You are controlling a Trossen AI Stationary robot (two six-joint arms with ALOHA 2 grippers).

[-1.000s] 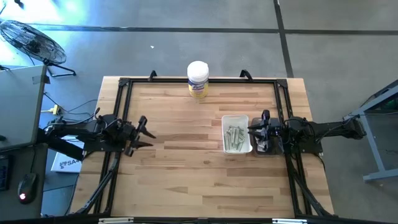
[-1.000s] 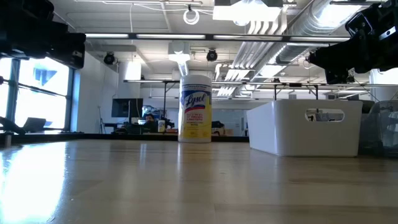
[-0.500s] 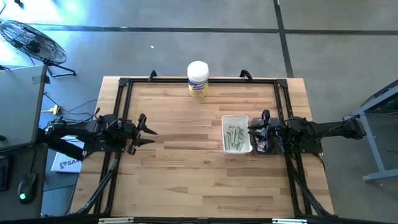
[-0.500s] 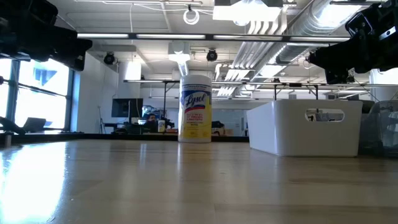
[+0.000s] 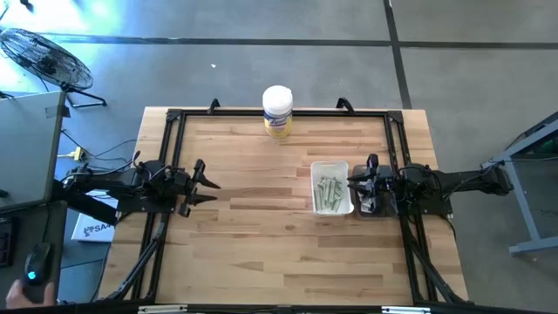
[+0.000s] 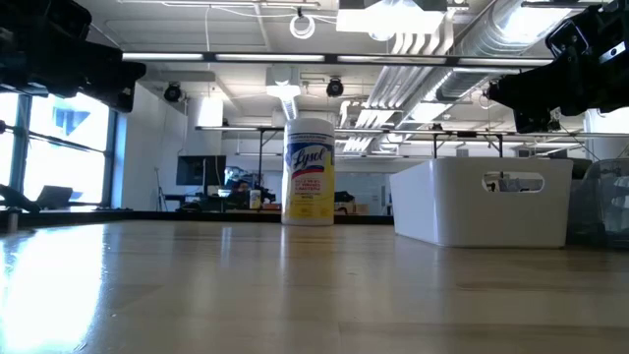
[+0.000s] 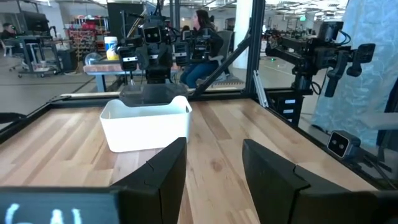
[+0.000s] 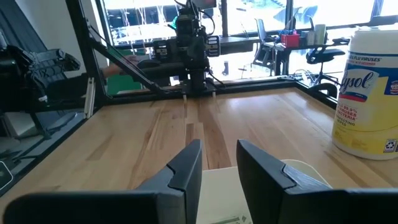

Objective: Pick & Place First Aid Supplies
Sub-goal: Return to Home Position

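Several green packets (image 5: pixel 328 194) lie in the white bin (image 5: pixel 331 165); left pincer (image 7: pixel 214 144) and right pincer (image 8: pixel 219 145) both hang released.

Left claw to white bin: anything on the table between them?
Nothing. The high view shows only bare table between the left claw and the white bin; the left wrist view agrees.

High view: straight down over whole bench (image 5: pixel 261 235). Low view: bench-top level, facing room. 2 wrist views face each other across the bench. Shared by high, low, left wrist: white bin (image 6: pixel 472 211).
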